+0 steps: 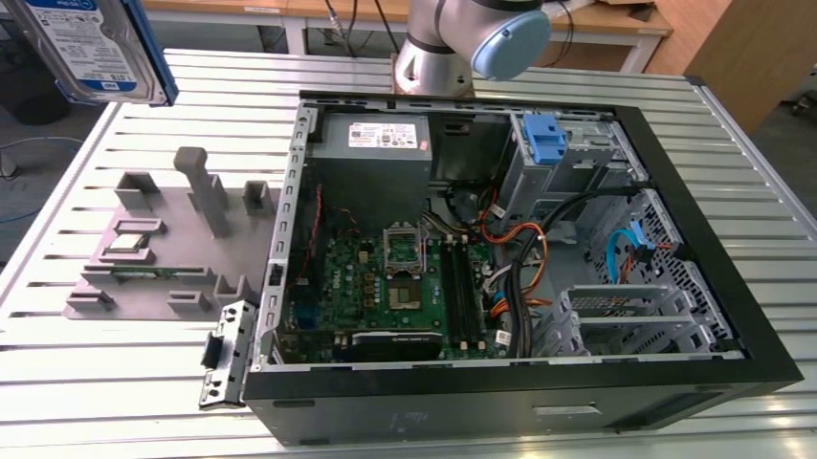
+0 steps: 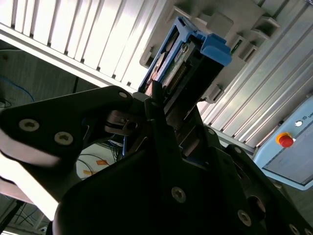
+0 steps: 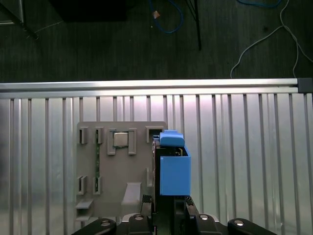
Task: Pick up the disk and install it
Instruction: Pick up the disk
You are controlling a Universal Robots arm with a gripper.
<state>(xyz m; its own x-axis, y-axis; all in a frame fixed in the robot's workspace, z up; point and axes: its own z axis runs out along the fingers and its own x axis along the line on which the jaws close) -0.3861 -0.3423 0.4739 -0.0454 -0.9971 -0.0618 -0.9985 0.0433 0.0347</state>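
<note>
The disk (image 1: 96,48), a silver hard drive with a blue-and-white label and blue side rails, hangs high in the air at the exterior view's upper left. It is off the left of the open computer case (image 1: 715,239). In the first wrist view the disk (image 3: 172,169) stands on edge above the grey fixture plate (image 3: 117,196), with my gripper (image 3: 166,203) shut on its near end. In the second wrist view the disk (image 2: 183,63) sticks out from between the black fingers (image 2: 156,105) of my gripper (image 2: 164,115).
The case holds a motherboard (image 1: 396,287), a grey power supply (image 1: 373,136) and a blue bracket (image 1: 545,140) in the drive bay. The grey fixture plate (image 1: 166,253) lies left of the case on the slatted metal table (image 1: 102,382). The arm's base (image 1: 441,57) stands behind the case.
</note>
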